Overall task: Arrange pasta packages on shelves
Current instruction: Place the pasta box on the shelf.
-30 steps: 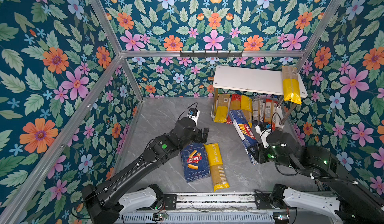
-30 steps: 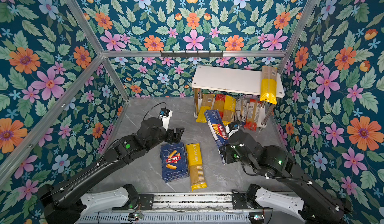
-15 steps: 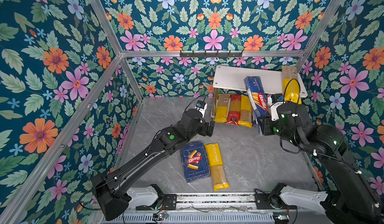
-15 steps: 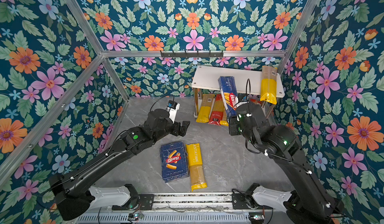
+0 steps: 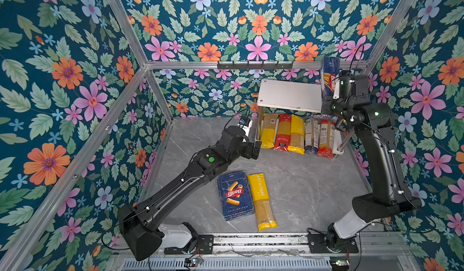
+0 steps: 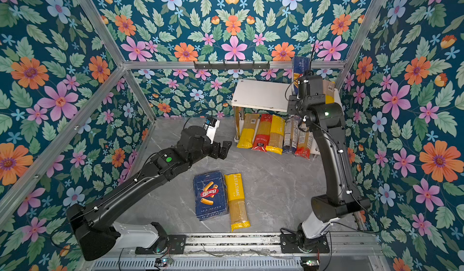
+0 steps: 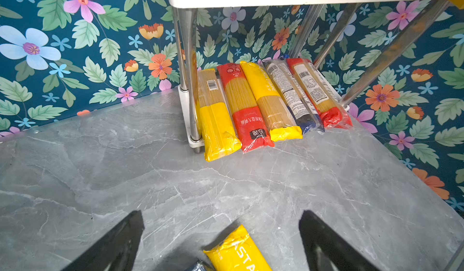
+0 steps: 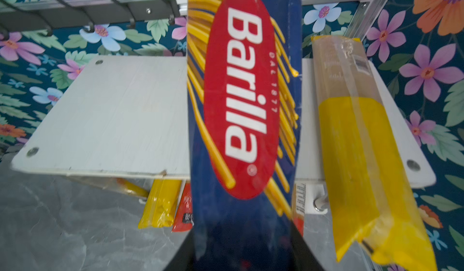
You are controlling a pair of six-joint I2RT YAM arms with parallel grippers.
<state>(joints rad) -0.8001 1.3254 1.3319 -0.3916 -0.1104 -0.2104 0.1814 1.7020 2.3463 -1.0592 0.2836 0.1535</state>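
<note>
The grey marble table [image 5: 301, 181] carries the shelves [image 5: 288, 94] in its far corner on the right arm's side. The lower tier is packed with a row of five narrow bags [image 7: 263, 101] lying side by side, so the room that remains is on the top board [image 8: 113, 111]. That board is bare except for a yellow-and-clear bag [image 8: 356, 141] lying along one end, its near tip hanging over the front edge. The right gripper [image 8: 244, 252] is clamped on the lower end of a dark-blue Barilla spaghetti pack [image 5: 329, 78] and holds it steeply upright above the board, just beside that bag. To place it well, the pack should be tipped flat with its length parallel to the yellow bag. It should then come down on the bare side without nudging the overhanging bag, its raised end kept clear of the black hook rail [image 5: 254, 65]. The jaws should part only once the board bears its weight. A wide Barilla rigatoni pack [image 5: 234, 195] and a yellow spaghetti bag [image 5: 261, 202] lie flat, touching, near the table's front. The left gripper [image 7: 221, 217] hovers high before the rack, jaws wide and empty.
</note>
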